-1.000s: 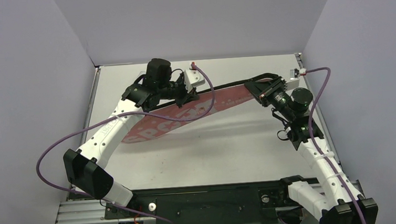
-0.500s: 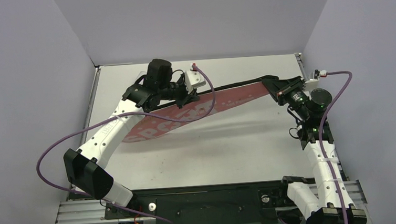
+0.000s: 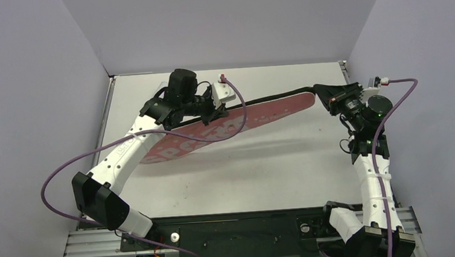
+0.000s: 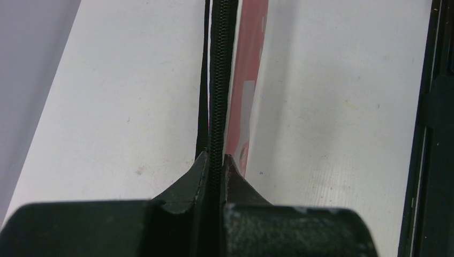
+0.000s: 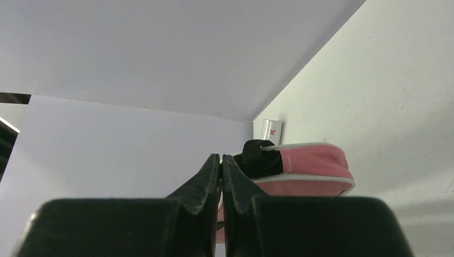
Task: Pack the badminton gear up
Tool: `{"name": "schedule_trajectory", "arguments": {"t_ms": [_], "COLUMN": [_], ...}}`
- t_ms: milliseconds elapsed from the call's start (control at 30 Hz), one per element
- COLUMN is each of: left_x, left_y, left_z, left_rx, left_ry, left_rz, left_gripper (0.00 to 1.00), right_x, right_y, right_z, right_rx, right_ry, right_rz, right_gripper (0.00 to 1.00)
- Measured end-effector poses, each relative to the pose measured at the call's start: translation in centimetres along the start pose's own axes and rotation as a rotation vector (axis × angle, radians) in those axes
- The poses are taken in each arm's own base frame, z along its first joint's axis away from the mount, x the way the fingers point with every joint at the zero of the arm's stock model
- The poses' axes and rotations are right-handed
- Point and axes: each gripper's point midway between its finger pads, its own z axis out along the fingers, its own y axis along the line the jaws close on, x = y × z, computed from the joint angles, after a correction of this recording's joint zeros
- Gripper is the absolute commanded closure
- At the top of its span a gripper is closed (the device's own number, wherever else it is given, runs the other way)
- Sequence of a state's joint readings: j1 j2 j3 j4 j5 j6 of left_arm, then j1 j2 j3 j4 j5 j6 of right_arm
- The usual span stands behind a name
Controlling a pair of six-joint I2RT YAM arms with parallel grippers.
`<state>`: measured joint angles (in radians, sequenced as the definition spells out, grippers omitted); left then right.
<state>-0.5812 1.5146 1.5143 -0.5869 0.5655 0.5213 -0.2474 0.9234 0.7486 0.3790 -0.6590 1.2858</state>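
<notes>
Cover: the pink cover (image 3: 254, 117), racket-shaped with white "SPORT" lettering, stands tilted on edge with its black rim uppermost.
Lie: it runs from the wide head at 9 o'clock of the counter's (image 3: 247, 181) middle to the narrow handle end at 2 o'clock.
Height: the middle and the narrow end ride above the counter, with a shadow beneath. Whether the head's low corner touches down behind the left arm (image 3: 130, 150) cannot be told.
Left jaws: narrow, clamped on the cover's rim at about 11 o'clock of the counter's middle.
Zipper: the black zipper (image 4: 218, 80) fills the slit between the left fingers. In the wrist view it runs straight away toward 12 o'clock, with the pink face just beside it at 1 o'clock.
Right jaws: pressed fully together, tips meeting, right at the cover's narrow end at 2 o'clock. Whether anything thin is nipped between them cannot be told.
Strap: the black strap (image 5: 259, 159) loops over the cover's end, just beside the right fingertips at their 2 o'clock in the wrist view.
Inside the cover: hidden; the zipper teeth look joined along the stretch past the left jaws.
Cover to jaws: it spans the gap between both pairs.
Arms: the right arm (image 3: 370, 167) reaches up the 3 o'clock edge. A purple cable (image 3: 53, 177) loops out at 8 o'clock.
</notes>
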Motion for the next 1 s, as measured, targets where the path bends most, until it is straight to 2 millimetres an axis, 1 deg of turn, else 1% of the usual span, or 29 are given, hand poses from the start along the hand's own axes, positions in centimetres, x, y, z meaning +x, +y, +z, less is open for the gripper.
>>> {"name": "schedule_trajectory", "arguments": {"t_ms": [100,267,533,567,600,633,667,733,767,867,1000], "left_x": [-0.1,-0.1,0.4,0.5,0.5,0.6,0.6,0.5,0.5,0.4,0.3], "left_y": [0.0,-0.1,-0.4,-0.4,-0.5,-0.5,-0.6,-0.8,-0.9,-1.5,-3.3], "left_z": [-0.1,-0.3,-0.3,-0.3,-0.3,-0.3,-0.3,-0.2,0.0,1.1,4.2], "left_rx": [-0.002,-0.004,0.005,0.006,0.008,0.008,0.010,0.014,0.019,0.043,0.121], "left_ry": [-0.004,-0.006,0.011,0.013,0.015,0.016,0.017,0.016,0.017,0.028,0.058], "left_rz": [0.006,0.011,0.000,-0.002,-0.003,-0.003,-0.003,-0.001,0.000,0.007,0.021], "left_gripper": [1.00,1.00,1.00,1.00,1.00,1.00,1.00,1.00,1.00,1.00,1.00], "right_x": [-0.9,-1.4,-1.3,-1.3,-1.3,-1.3,-1.4,-1.8,-2.0,-2.9,-4.2], "right_y": [0.1,-0.4,-2.7,-2.9,-3.0,-3.2,-3.3,-3.5,-3.6,-3.5,-3.1], "right_z": [0.4,0.4,-0.4,-0.5,-0.6,-0.7,-0.8,-1.2,-1.4,-2.3,-3.9], "right_rx": [0.016,0.055,0.155,0.165,0.177,0.187,0.200,0.233,0.254,0.313,0.385], "right_ry": [-0.008,-0.016,-0.020,-0.020,-0.021,-0.023,-0.026,-0.045,-0.056,-0.095,-0.167], "right_rz": [-0.003,-0.034,-0.100,-0.104,-0.110,-0.116,-0.122,-0.136,-0.148,-0.193,-0.251], "right_gripper": [1.00,1.00,1.00,0.99,0.87,0.80,0.66,0.54,0.50,0.47,0.47]}}
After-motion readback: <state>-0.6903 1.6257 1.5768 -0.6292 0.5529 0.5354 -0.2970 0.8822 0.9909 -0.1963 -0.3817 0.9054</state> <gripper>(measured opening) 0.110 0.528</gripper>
